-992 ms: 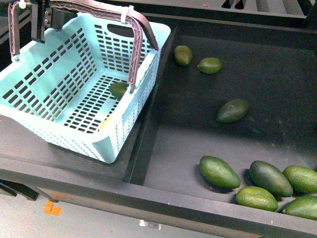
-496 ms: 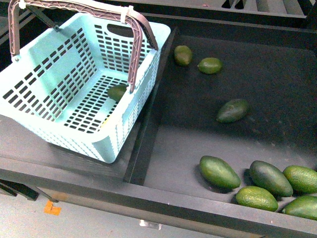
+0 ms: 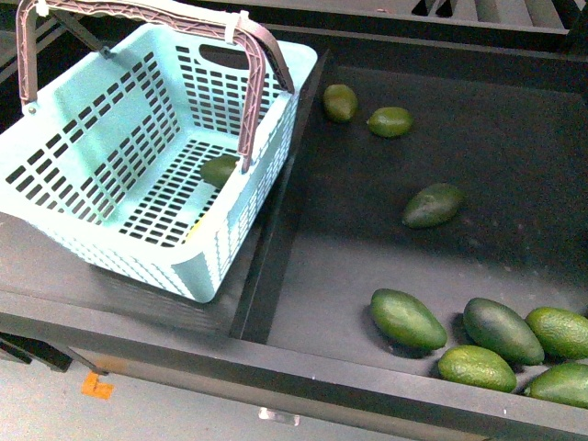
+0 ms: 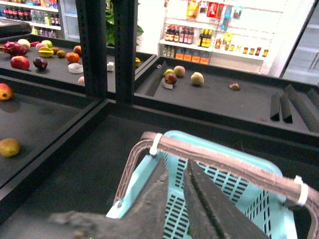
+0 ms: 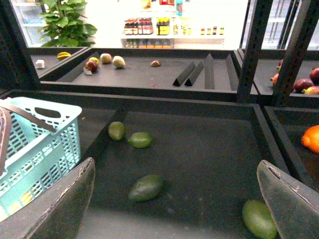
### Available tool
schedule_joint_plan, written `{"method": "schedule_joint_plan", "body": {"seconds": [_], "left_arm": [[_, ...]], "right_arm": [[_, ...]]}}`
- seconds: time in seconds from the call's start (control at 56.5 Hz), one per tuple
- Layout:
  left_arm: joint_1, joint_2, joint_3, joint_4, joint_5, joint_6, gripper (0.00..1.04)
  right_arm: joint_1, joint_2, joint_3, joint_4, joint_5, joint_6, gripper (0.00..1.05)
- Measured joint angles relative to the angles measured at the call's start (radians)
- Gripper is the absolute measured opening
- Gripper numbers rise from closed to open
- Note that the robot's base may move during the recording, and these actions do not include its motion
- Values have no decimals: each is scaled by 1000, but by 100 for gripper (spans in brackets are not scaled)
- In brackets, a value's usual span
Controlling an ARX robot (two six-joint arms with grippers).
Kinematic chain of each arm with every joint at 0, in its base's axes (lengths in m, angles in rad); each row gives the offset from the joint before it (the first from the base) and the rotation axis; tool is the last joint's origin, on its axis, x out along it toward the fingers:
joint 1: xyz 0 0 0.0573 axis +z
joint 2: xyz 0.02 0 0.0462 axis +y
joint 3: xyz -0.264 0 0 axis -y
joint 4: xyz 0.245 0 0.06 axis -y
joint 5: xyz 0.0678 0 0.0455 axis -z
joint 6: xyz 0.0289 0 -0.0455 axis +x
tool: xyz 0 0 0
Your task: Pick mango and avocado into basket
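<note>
Supermarket shelving surrounds my rig. My left gripper (image 4: 187, 199) hangs back from the basket (image 3: 110, 119), its jaws almost closed on nothing. One avocado (image 3: 220, 169) already lies on the basket floor. My right gripper (image 5: 174, 209) is spread wide and empty; just ahead of it lies a loose avocado (image 5: 145, 187). I cannot spot the mango for certain. I judge the raised handle (image 3: 248, 55) could snag an arm reaching in.

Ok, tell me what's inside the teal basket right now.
One avocado lies on the slotted floor of the basket, partly covered by the handle. A yellow patch shows by the near wall; the wall hides what it is.
</note>
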State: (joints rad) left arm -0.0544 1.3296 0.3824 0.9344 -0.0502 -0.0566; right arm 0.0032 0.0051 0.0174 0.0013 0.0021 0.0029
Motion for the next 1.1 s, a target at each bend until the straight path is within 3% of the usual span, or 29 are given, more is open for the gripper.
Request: {"method": "schedule_joint_plan", "body": {"seconds": [0.035, 0.531, 0.638, 1.098], "left_arm": [[24, -31, -37, 2, 43, 15, 2], [51, -398, -280, -115, 50, 42, 2], [51, -419, -330, -80, 50, 42, 2], [51, -852, -367, -462, 50, 45, 2]], "right_arm": [[0, 0, 0, 0, 0, 0, 96], [0, 0, 0, 0, 0, 0, 96], [0, 0, 0, 0, 0, 0, 96], [0, 0, 0, 0, 0, 0, 96]]}}
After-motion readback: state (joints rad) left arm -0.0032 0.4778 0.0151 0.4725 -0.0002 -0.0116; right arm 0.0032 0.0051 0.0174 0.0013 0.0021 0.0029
